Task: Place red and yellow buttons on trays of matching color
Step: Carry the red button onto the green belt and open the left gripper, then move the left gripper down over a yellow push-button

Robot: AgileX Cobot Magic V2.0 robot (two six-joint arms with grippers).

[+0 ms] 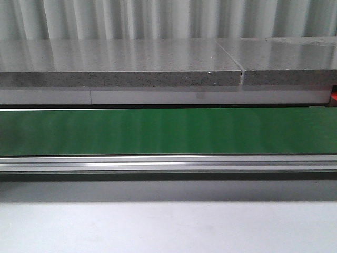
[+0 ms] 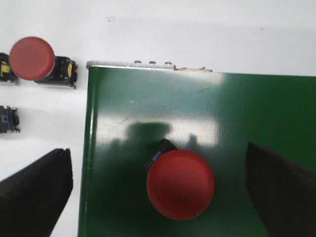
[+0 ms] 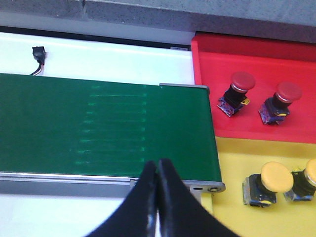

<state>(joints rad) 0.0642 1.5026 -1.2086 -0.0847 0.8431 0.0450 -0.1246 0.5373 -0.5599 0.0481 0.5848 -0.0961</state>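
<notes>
In the left wrist view my left gripper (image 2: 158, 192) is open, its dark fingers (image 2: 34, 195) wide apart on either side of a red button (image 2: 180, 184) that stands on the green belt (image 2: 237, 113). Another red button (image 2: 32, 58) lies on the white table beside the belt end. In the right wrist view my right gripper (image 3: 157, 170) is shut and empty above the belt's near rail. The red tray (image 3: 217, 61) holds two red buttons (image 3: 240, 84). The yellow tray (image 3: 232, 163) holds two yellow buttons (image 3: 276, 177). No gripper shows in the front view.
The green conveyor belt (image 1: 168, 130) runs across the front view, with a metal rail (image 1: 168, 163) in front and a grey stone ledge (image 1: 121, 71) behind. A blue-black part (image 2: 9, 120) lies on the white table. A small black connector (image 3: 38, 53) lies behind the belt.
</notes>
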